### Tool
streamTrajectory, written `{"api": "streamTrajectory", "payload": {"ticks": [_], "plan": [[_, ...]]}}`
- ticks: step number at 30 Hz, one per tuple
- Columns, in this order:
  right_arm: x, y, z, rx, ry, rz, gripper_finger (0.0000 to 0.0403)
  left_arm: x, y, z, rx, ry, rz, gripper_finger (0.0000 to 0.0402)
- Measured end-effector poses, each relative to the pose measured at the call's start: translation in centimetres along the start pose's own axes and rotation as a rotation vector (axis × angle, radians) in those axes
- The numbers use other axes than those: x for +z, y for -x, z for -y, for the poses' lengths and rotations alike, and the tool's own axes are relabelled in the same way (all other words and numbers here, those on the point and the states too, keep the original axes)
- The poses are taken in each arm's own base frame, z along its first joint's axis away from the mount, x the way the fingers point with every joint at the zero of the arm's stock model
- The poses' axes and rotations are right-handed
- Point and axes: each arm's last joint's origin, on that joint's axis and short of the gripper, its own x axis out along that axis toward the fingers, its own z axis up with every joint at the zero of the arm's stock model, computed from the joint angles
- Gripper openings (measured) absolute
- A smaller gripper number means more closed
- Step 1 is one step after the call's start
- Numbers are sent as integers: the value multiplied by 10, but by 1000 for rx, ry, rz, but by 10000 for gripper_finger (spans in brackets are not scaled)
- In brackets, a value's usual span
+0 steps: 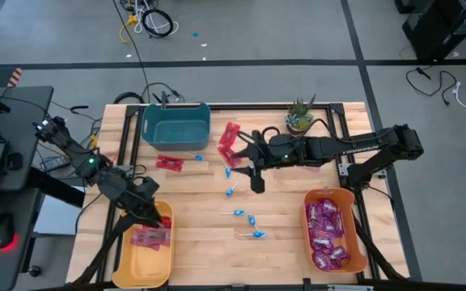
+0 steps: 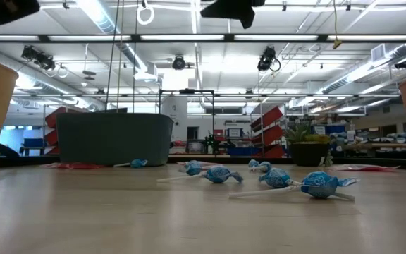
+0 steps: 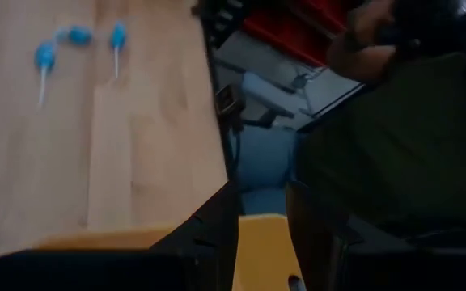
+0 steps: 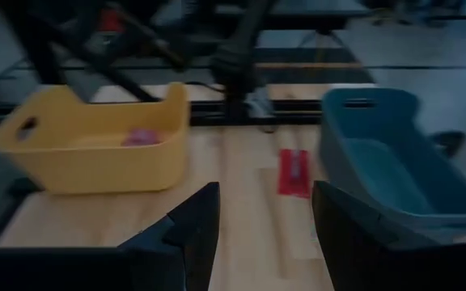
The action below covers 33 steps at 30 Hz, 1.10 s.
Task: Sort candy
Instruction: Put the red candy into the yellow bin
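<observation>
Your yellow bin [image 1: 129, 273] holds the red packets [image 1: 150, 237], so your left gripper [image 1: 156, 213] hangs over it, fingers parted and empty. Your right gripper [image 1: 235, 155], open and empty too, sits by loose red packets [image 1: 230, 136]. Blue lollipops [image 1: 252, 220] wait mid-table.

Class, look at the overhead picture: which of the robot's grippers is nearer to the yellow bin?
The left gripper. It hangs over the yellow bin, above the red packets inside. The right gripper is far across the table, near the teal bin.
</observation>
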Motion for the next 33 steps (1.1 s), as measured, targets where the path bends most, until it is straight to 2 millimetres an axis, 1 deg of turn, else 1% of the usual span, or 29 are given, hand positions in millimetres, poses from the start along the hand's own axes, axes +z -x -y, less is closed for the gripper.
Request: {"api": "streamTrajectory", "payload": {"ticks": [4,6,9,12,13,16,19,23,25,28,33], "plan": [[1,-1,12,-81,-10,11,183,3,0,1,25,-113,63,108],[2,-1,18,-101,-12,20,183,8,1,2,63,-173,144,108],[5,-1,26,-125,40,42,183,16,2,5,113,-277,267,108],[7,-1,32,-146,56,58,183,21,4,7,161,-387,334,108],[7,0,36,-158,39,65,183,23,5,7,189,-413,347,108],[6,0,52,-204,-105,61,183,27,9,6,324,-469,410,108],[-5,-4,69,-253,-205,-12,183,30,12,3,492,-506,475,108],[-23,-21,84,-287,-292,-95,183,32,15,-1,685,-546,525,108],[-33,-31,91,-311,-333,-130,183,32,16,-2,719,-557,532,108],[-46,-43,100,-342,-416,-164,183,32,17,-1,726,-571,531,108],[-66,-60,108,-376,-496,-223,191,32,18,-1,726,-571,531,108]]}}
